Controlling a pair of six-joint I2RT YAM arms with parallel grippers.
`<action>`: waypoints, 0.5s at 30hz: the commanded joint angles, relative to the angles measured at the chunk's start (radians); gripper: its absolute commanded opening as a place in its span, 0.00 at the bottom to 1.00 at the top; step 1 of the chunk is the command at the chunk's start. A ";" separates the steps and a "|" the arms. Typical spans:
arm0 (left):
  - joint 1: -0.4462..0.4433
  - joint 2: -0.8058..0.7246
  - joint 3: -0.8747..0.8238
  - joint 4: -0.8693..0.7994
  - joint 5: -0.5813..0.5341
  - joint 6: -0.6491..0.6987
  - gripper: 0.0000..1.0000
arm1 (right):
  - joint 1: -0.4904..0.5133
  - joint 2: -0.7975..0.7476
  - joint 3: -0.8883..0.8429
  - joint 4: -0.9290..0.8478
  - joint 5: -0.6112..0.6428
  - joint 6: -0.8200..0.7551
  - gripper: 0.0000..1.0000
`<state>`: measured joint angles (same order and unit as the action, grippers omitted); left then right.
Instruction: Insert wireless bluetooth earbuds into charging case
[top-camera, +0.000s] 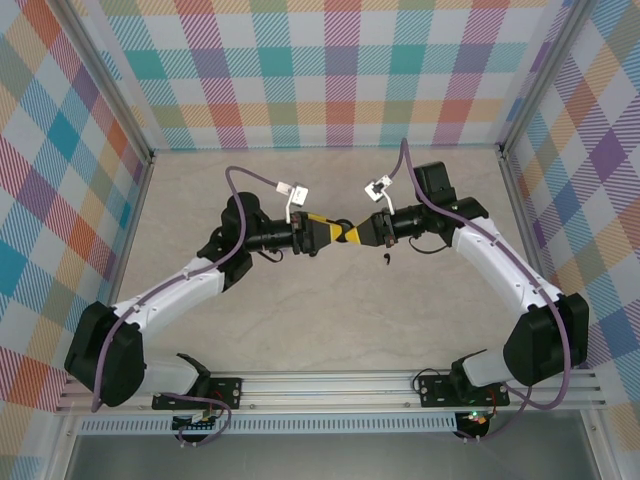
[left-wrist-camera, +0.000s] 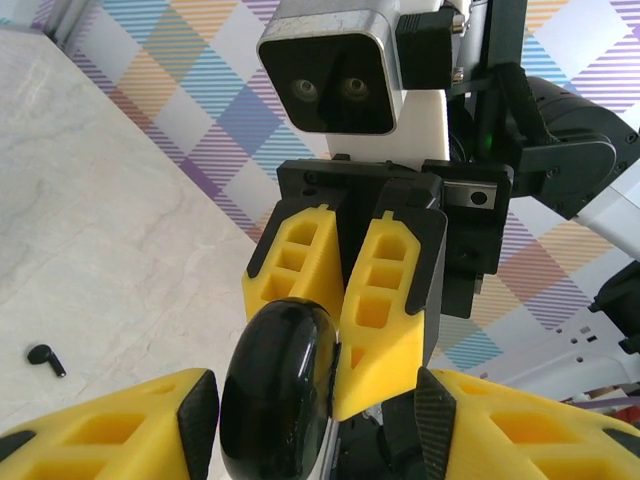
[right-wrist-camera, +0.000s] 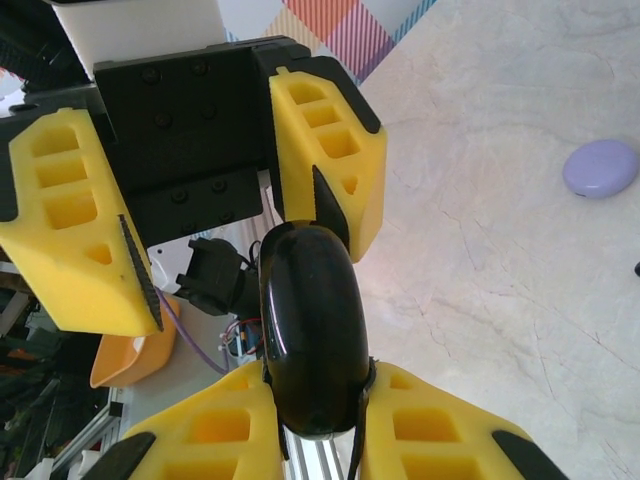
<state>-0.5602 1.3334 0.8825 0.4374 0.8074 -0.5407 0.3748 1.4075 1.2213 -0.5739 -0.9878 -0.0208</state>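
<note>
Marbled desk (top-camera: 300, 320) lies below: right gripper (right-wrist-camera: 318, 385) clamps case (right-wrist-camera: 312, 320), left gripper (left-wrist-camera: 315, 405) gapes around it, so a loosened grip could drop it.

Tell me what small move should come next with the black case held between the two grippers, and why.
Probably close the left gripper on the case. The right gripper is clamped on the black case, while the left's jaws stand open around it, and a black earbud lies loose on the table.
</note>
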 joint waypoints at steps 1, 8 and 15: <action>0.005 0.031 0.029 -0.009 0.058 0.004 0.55 | 0.006 -0.010 0.026 -0.024 -0.051 -0.042 0.16; 0.003 0.071 0.045 -0.020 0.096 0.000 0.50 | 0.006 -0.004 0.036 -0.028 -0.061 -0.043 0.17; 0.002 0.071 0.050 -0.022 0.101 0.001 0.38 | 0.006 0.008 0.050 -0.056 -0.063 -0.065 0.18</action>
<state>-0.5602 1.4014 0.9024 0.4175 0.8913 -0.5457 0.3748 1.4128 1.2346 -0.6128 -1.0039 -0.0441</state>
